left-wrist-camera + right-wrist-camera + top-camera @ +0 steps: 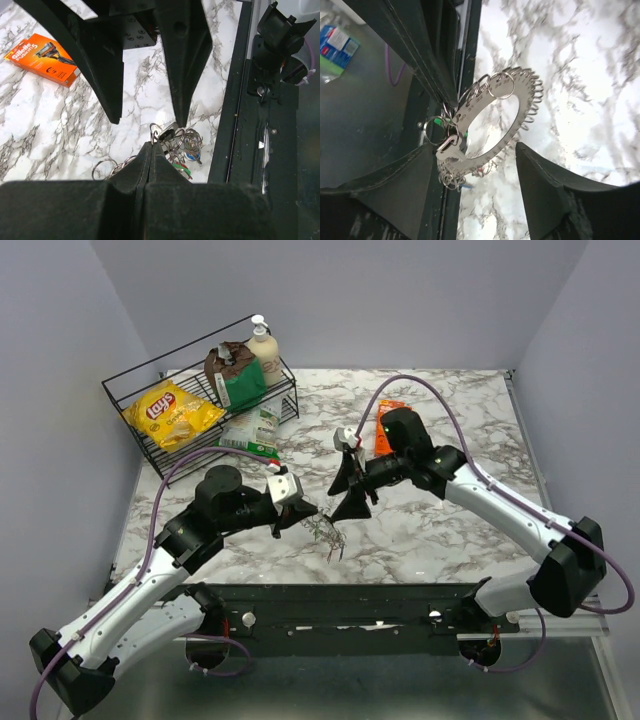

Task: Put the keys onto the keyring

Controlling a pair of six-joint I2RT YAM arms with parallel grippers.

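The keyring (515, 107) is a flat silver ring fringed with many small wire loops. It hangs in the air from my left gripper (151, 146), which is shut on its edge; in the top view the keyring (326, 532) hangs short of the table's near edge. Green (183, 170) and blue (192, 156) key heads show in the cluster below the ring, with a bit of red beside the green. My right gripper (472, 147) is open, one finger on each side of the ring and not touching it. From above, the right gripper (342, 502) is just right of the left gripper (298, 512).
An orange razor box (390, 426) lies behind the right gripper and also shows in the left wrist view (47, 57). A wire basket (120, 390) with a chip bag, a brown bag and a bottle stands at the back left, with a green-white pouch (250, 432) in front. A black rail (340, 600) runs along the near edge.
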